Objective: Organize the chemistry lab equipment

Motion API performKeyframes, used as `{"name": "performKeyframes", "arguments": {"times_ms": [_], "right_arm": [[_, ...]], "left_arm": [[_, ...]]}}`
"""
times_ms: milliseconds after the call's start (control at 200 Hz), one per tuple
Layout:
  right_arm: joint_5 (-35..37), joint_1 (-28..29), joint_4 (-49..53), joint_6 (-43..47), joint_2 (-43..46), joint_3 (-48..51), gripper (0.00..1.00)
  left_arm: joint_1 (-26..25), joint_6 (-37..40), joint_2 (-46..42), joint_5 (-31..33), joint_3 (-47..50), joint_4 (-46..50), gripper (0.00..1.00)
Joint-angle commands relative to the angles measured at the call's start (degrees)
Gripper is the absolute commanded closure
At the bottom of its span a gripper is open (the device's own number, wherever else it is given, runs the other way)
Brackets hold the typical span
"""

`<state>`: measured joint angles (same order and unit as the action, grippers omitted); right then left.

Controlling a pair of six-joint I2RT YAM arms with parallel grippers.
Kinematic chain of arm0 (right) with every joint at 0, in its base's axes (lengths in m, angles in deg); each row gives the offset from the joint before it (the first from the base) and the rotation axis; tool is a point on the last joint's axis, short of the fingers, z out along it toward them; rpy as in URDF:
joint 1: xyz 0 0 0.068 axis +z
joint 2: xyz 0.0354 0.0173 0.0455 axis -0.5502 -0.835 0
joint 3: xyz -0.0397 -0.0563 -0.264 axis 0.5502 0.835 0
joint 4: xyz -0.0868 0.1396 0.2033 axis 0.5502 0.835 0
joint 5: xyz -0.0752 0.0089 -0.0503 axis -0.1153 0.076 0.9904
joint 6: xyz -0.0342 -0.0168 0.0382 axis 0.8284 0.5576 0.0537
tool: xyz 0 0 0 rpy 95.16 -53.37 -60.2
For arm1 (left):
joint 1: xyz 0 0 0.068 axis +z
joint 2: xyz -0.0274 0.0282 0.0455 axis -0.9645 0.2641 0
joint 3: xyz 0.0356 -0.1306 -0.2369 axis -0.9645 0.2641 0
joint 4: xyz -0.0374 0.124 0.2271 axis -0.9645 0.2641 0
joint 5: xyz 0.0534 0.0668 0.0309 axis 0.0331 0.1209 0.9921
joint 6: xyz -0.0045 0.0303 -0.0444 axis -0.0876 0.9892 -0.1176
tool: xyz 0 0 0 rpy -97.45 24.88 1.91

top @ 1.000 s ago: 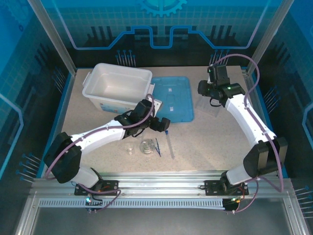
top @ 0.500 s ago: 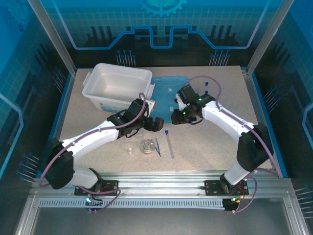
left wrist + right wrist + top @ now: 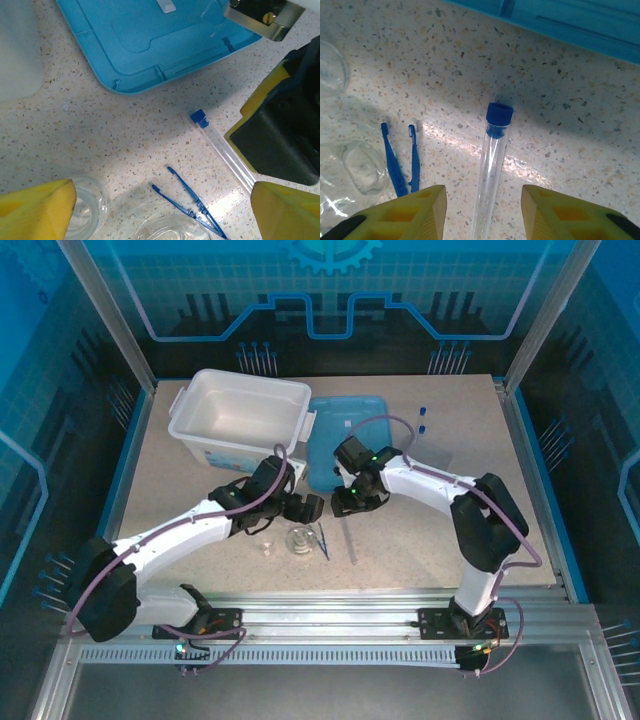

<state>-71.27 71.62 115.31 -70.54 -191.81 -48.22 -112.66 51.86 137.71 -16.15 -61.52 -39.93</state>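
Near the front edge of the table (image 3: 430, 540), a small beaker (image 3: 266, 546) and a conical flask (image 3: 299, 539) are standing, and the dark-blue tweezers (image 3: 322, 540) and one capped tube (image 3: 349, 540) are lying just beside them, all in a row; the left gripper (image 3: 162, 200) is hanging above the beaker, flask and tweezers, its yellow fingers (image 3: 35, 212) spreading wide and holding nothing; the right gripper (image 3: 484, 195) is hovering over the tube, its jaws standing open on each side of the glass and not touching it; the tube's blue cap is pointing toward the light-blue lid (image 3: 350, 440); left of the lid the white bin (image 3: 240, 420) is sitting; two more capped tubes (image 3: 422, 420) are lying far back, right of the lid, well apart from the rest.
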Motion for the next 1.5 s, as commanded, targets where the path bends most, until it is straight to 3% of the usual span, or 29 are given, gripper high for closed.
{"name": "performKeyframes", "arguments": {"times_ms": [0,520,1091,1496], "right_arm": [[2.2,0.5,-1.1,-0.9,-2.3,0.3,0.55],[4.9,1.7,1.0,1.5,-8.9,-3.7,0.59],[12.1,3.7,4.1,2.9,-13.1,-5.3,0.73],[11.1,2.4,2.7,2.0,-9.6,-3.7,0.78]], "left_arm": [[0.1,-1.3,-1.8,0.3,1.2,0.6,0.08],[0.1,-1.7,-1.0,0.3,1.8,-0.1,0.08],[0.1,-1.1,2.5,-0.3,-1.1,-0.4,0.08],[0.1,-1.4,3.2,-2.2,-2.9,-0.8,0.08]]}}
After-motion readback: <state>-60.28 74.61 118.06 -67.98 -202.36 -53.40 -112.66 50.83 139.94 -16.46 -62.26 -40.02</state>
